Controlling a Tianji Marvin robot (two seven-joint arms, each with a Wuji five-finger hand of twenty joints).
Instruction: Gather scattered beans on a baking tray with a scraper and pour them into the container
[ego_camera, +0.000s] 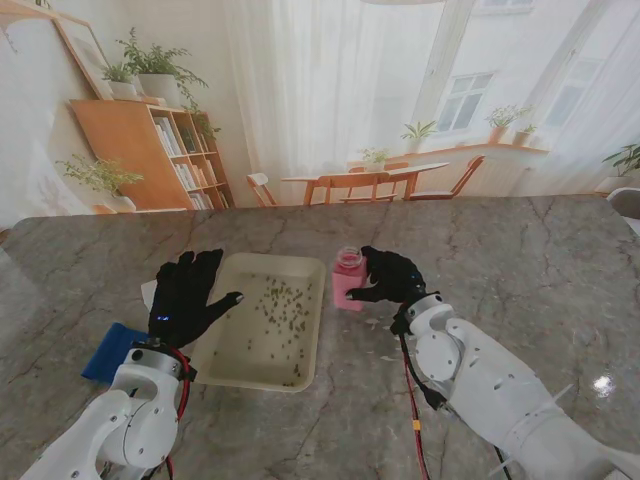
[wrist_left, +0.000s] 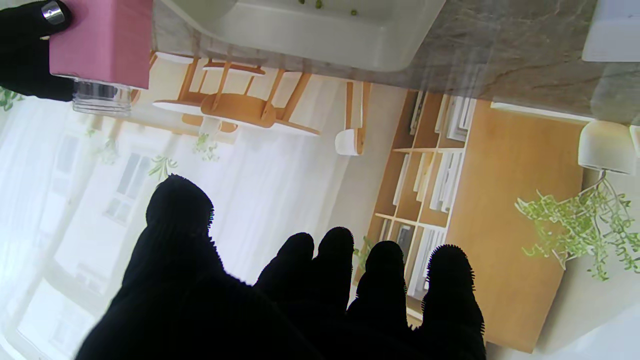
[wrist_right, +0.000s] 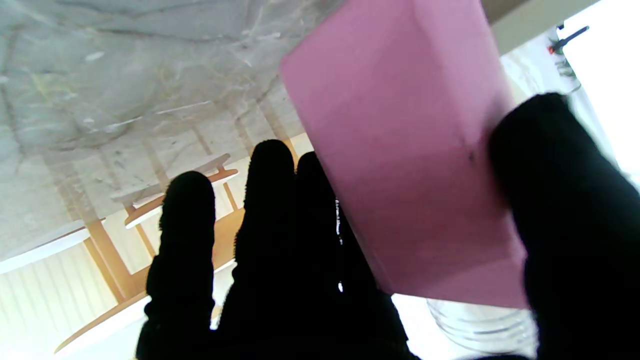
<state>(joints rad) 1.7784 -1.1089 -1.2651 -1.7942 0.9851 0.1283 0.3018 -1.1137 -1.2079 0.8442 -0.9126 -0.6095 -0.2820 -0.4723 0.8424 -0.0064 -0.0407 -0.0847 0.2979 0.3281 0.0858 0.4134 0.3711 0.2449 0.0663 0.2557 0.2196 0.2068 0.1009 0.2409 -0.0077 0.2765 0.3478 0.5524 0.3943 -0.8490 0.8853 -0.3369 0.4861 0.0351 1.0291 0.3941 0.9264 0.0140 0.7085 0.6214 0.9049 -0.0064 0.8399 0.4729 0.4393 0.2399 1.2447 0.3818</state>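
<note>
Your right hand (ego_camera: 388, 277) is clamped on the pink jar (ego_camera: 347, 281): thumb on one side, fingers (wrist_right: 270, 210) on the other, as the right wrist view shows close up. The jar (wrist_right: 405, 150) stands upright, its clear threaded neck on top; whether its base touches the surface (ego_camera: 520, 260) you cannot tell from these views.

Your left hand (ego_camera: 185, 295) holds nothing. Its fingers are spread, palm down, over the tray's left rim, thumb reaching in over the tray (ego_camera: 300, 375). In the left wrist view the fingers (wrist_left: 330, 260) stand apart with nothing between them.

The tray sits just beside the jar, between your two hands. Beans (ego_camera: 280, 303) lie scattered over its floor, thickest toward the middle and far end, a few strays at the near end; a handful also show in the left wrist view (wrist_left: 320, 4).

A blue object (ego_camera: 112, 350) lies flat on the surface just beside your left wrist, on the outer side, nearer to you than the fingers. A white item (ego_camera: 148, 292) peeks out from under the left hand's outer edge.
</note>
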